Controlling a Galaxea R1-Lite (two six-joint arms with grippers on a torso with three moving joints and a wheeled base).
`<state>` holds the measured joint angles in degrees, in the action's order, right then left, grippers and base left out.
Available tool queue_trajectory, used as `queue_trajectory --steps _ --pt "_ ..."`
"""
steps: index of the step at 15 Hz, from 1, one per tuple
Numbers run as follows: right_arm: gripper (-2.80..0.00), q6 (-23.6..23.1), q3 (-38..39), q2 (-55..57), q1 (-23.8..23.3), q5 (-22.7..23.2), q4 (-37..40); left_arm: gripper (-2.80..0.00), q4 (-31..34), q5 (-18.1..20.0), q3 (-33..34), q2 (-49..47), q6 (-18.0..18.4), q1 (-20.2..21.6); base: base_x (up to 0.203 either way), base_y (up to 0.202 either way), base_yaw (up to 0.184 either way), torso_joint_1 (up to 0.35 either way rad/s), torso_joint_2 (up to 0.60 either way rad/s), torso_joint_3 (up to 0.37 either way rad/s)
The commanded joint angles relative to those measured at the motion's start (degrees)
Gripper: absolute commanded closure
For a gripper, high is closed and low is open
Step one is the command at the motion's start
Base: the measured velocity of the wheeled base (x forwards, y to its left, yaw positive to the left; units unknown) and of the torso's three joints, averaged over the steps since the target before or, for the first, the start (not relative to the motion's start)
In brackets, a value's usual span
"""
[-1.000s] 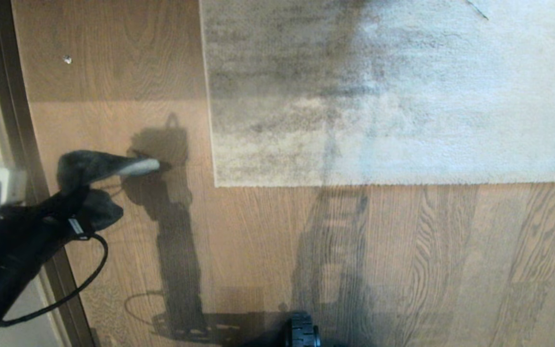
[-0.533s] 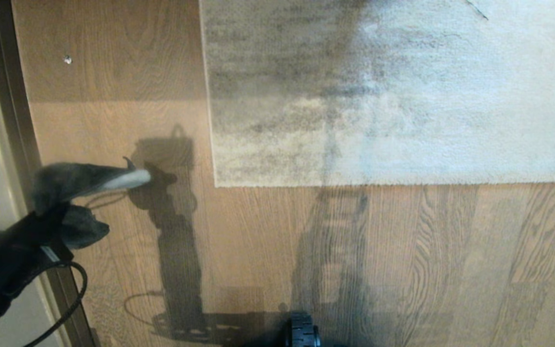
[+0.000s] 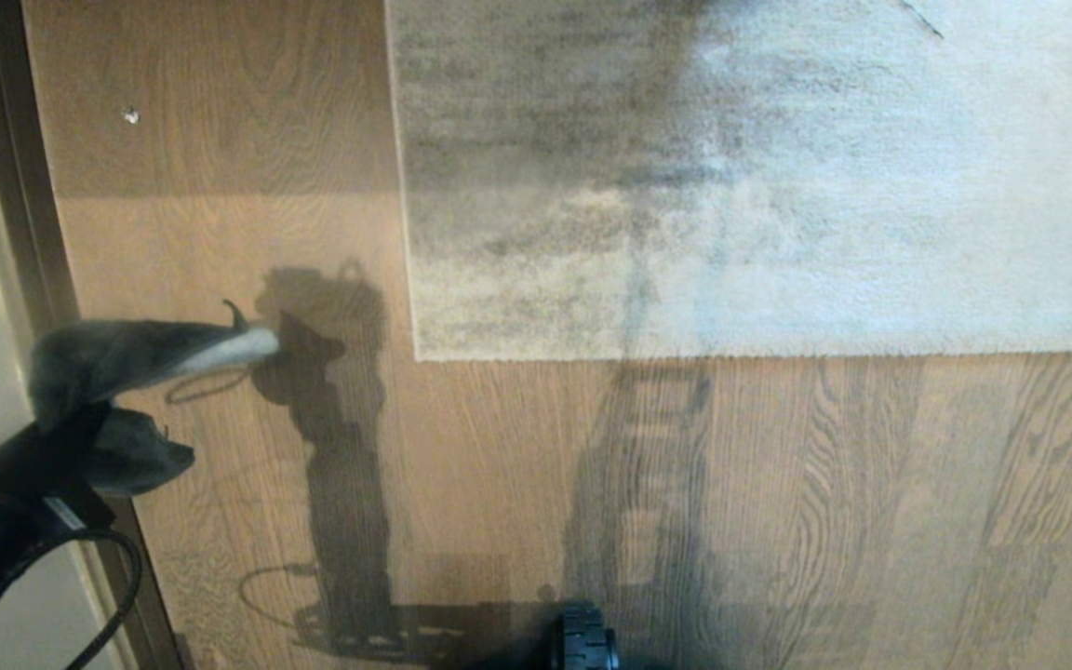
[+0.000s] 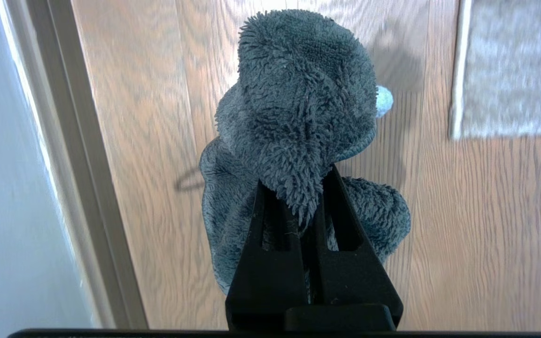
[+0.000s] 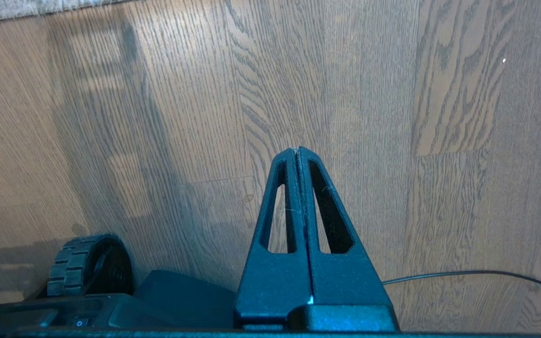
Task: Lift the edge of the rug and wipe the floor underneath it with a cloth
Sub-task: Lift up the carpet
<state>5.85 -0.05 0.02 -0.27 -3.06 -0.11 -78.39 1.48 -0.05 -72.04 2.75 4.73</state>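
Gripping the cloth between clamped fingers, the left gripper hangs above the floor, apart from the flat rug edge; the right gripper is closed, empty.

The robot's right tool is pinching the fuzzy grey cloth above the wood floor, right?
Not quite: it is the left tool that pinches the fuzzy grey cloth above the wood floor, as the left wrist view shows. The right tool holds nothing.

Left gripper: fingertips buried in the cloth, arm cut off at 8 o'clock of the head view. Rug: cropped at 12 and 3 o'clock. Base wheel: cut off at 6 o'clock. Floor speck: too small to identify.
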Motion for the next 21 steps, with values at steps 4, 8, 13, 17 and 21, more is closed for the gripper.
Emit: queue_trajectory --steps 4,8,13,17,21 --pt "0.00 0.0 0.0 0.0 0.0 0.0 0.0 0.00 9.8 0.0 0.0 9.4 0.1 0.0 0.000 0.000 0.000 0.000 0.00 0.000" --pt "0.00 0.0 0.0 0.0 0.0 0.0 0.0 0.00 20.8 0.0 0.0 17.3 0.1 0.0 0.000 0.000 0.000 0.000 0.00 0.000" --pt "0.00 0.0 0.0 0.0 0.0 0.0 -0.1 0.00 34.3 0.0 0.0 28.0 0.3 -0.2 0.000 0.000 0.000 0.000 0.00 0.000" --pt "0.00 0.0 0.0 0.0 0.0 0.0 0.0 0.00 46.7 -0.2 0.0 38.1 0.4 -2.0 0.000 0.000 0.000 0.000 0.00 0.000" --pt "0.00 0.0 0.0 0.0 0.0 0.0 0.0 0.00 58.4 -0.3 0.0 47.8 0.2 -2.3 0.000 0.000 0.000 0.000 0.00 0.000"
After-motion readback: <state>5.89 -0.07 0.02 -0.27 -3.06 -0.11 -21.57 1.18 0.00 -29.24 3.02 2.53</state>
